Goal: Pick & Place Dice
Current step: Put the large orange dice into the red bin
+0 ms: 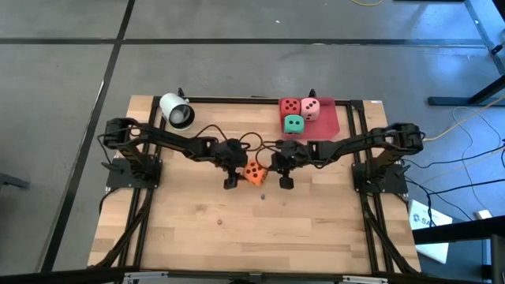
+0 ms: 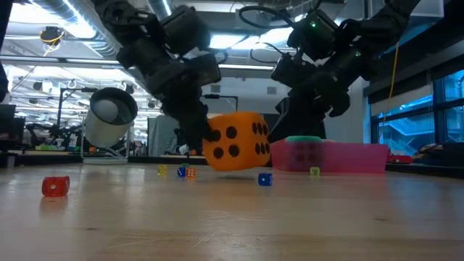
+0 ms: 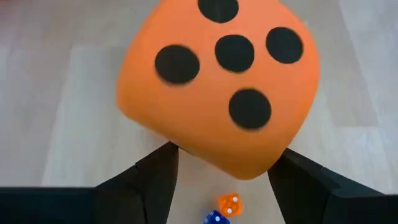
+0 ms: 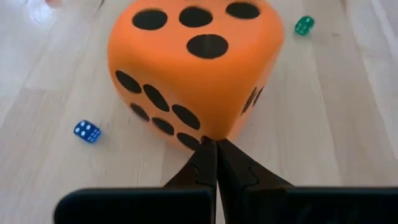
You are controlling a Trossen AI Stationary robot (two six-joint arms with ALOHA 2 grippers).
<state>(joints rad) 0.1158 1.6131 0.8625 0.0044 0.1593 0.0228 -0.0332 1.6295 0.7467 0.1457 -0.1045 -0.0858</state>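
Note:
The orange die [image 1: 254, 172] is at mid-table between both grippers, tilted and off the wood in the low view [image 2: 235, 141]. My left gripper [image 1: 230, 180] stands on the die's left side and has it between its fingers [image 3: 224, 158]. My right gripper [image 1: 286, 180] is shut, its tips [image 4: 216, 146] at the die's lower corner [image 4: 208, 134]. The red die [image 1: 290, 106], pink die [image 1: 311, 109] and green die [image 1: 293, 125] sit in the red see-through bin at the far right. My left gripper pinches the orange die's lower corner [image 3: 249, 165] between its two fingers [image 3: 163, 165], which stand wide apart on either side of it. The die is lifted clear of the table and tilted on a corner [image 2: 239, 168]. My right gripper's shut tips are at the die's lower corner; whether they touch it I cannot tell.
A white cylinder [image 1: 177, 110] lies at the far left of the table. Several tiny dice lie scattered on the wood, among them a blue one [image 2: 264, 179] and a red one [image 2: 56, 186]. The near half of the table [image 1: 260, 237] is bare wood.

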